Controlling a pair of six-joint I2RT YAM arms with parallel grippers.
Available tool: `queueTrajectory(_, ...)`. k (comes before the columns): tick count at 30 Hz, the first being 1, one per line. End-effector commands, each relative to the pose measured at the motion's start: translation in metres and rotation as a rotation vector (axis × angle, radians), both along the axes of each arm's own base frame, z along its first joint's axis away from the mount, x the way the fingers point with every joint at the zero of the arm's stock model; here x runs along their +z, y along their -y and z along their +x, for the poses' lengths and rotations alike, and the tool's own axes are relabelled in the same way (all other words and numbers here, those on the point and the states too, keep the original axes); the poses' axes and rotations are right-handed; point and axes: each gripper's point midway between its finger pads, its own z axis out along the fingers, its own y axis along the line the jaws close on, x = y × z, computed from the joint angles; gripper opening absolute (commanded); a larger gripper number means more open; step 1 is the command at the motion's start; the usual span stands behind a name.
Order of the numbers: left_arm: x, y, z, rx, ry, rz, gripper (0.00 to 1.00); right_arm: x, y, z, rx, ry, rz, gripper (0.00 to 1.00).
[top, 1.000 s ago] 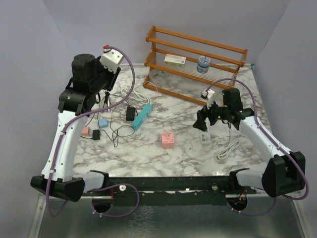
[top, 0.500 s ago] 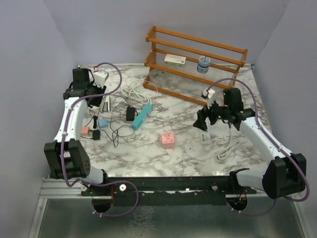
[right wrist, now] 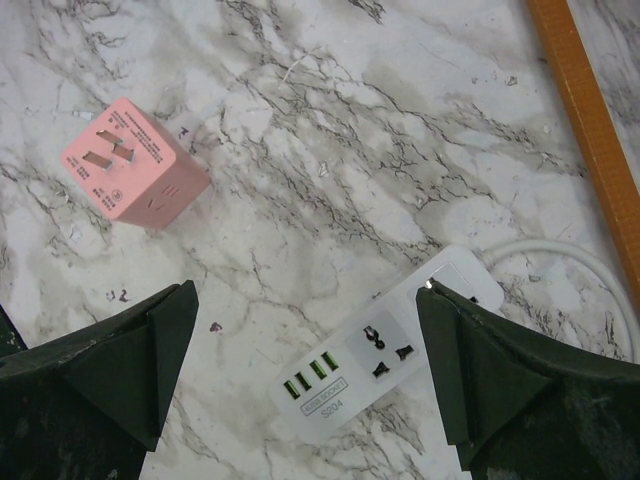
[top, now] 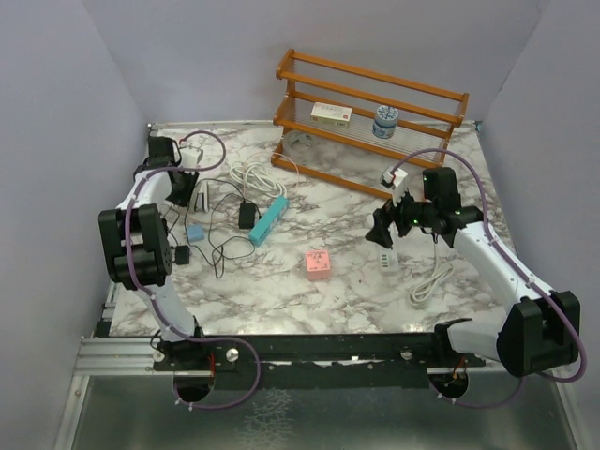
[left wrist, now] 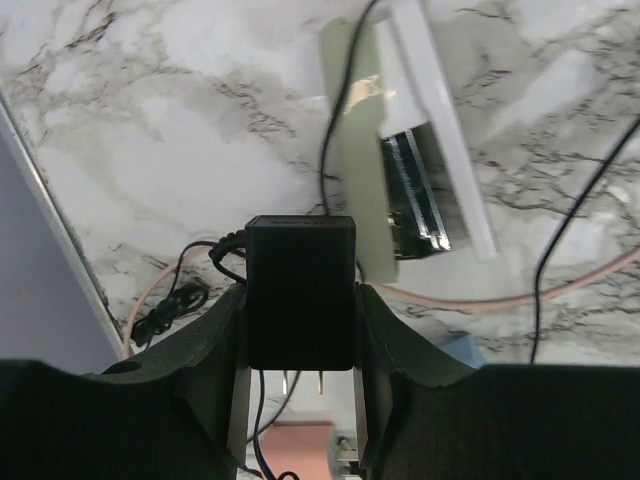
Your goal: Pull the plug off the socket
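My left gripper (left wrist: 300, 292) is shut on a black plug (left wrist: 300, 260) and holds it above the marble. The plug's two metal prongs hang bare under it, out of any socket. A pale pink socket block (left wrist: 300, 442) lies on the table below the prongs. In the top view the left gripper (top: 180, 190) sits at the far left, and the arm hides the plug. My right gripper (right wrist: 308, 290) stands wide open over a white power strip (right wrist: 385, 355) with nothing between its fingers; the top view has the right gripper (top: 384, 234) at the middle right.
A white and green strip (left wrist: 410, 150) lies ahead of the plug, with black and pink cables around it. A pink cube socket (top: 318, 264), a teal strip (top: 268, 220), a black adapter (top: 247, 215) and a blue cube (top: 195, 232) lie mid-table. A wooden rack (top: 370, 112) stands at the back.
The left arm has come down from high near the camera and folded back to the far left, still shut on the black plug. The right arm has not moved.
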Motion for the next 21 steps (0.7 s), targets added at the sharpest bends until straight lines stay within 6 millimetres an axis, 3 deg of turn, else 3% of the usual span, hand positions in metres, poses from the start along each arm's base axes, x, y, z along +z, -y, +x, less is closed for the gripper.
queueTrajectory(1, 0.009, -0.038, 0.017, 0.100, 0.054, -0.029, 0.11, 0.003, 0.001, 0.002, 0.001, 0.033, -0.011, 1.00)
queueTrajectory(9, -0.023, -0.032, 0.022, 0.088, -0.039, -0.127, 0.27, -0.003, 0.000, 0.003, 0.004, 0.012, -0.017, 1.00)
queueTrajectory(15, -0.043, -0.018, 0.013, 0.075, -0.107, -0.201, 0.41, -0.004, 0.001, 0.004, 0.000, 0.015, -0.023, 1.00)
queueTrajectory(18, -0.036, -0.012, 0.008, 0.067, -0.095, -0.225, 0.61, -0.005, 0.001, 0.004, 0.000, 0.012, -0.025, 1.00)
queueTrajectory(19, -0.030, -0.008, 0.006, 0.059, -0.082, -0.239, 0.74, -0.006, 0.002, 0.004, -0.001, 0.010, -0.025, 1.00)
queueTrajectory(20, -0.023, -0.005, 0.005, 0.054, -0.065, -0.249, 0.94, -0.006, 0.002, 0.005, -0.001, 0.009, -0.026, 1.00)
queueTrajectory(21, -0.014, -0.002, 0.005, 0.049, -0.042, -0.258, 0.98, -0.007, 0.002, 0.005, -0.002, 0.006, -0.026, 1.00)
